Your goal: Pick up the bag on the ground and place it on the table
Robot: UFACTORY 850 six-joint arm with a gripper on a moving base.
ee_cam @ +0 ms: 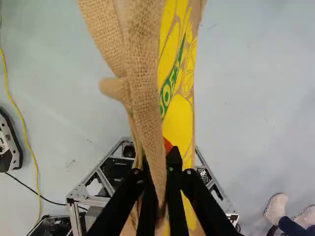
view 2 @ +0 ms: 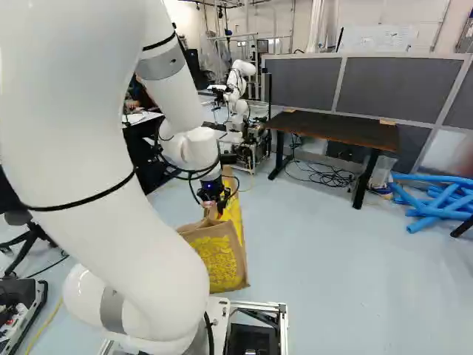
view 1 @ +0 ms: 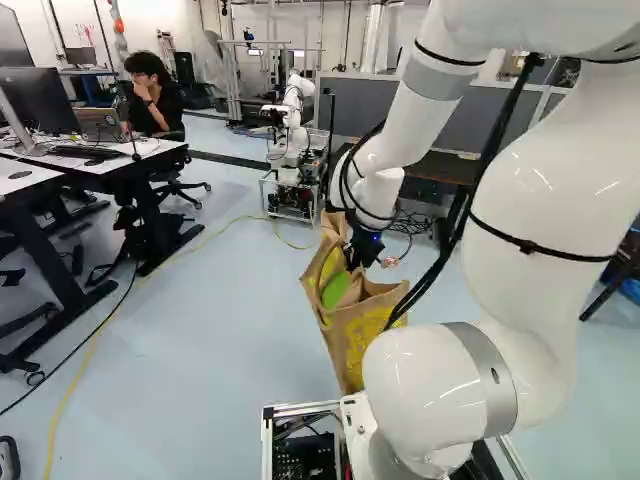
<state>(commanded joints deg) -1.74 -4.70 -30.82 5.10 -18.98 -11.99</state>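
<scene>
One white arm, mine [view 2: 89,148]: bent, reaching down. Black two-finger gripper [view 2: 218,204]: pinching brown burlap bag [view 2: 222,260], yellow-printed, creased, near; dark table [view 2: 336,129] far right.

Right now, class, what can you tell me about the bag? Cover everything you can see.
The bag is tan, with a coarse weave like burlap, and printed in bright yellow with some green. It is roughly upright, its sides creased, its top bunched where the pincer grips a fold of the cloth between its two fingers. It is just ahead of the arm's base, not on the dark table. Whether its bottom touches the floor, I cannot tell.
</scene>
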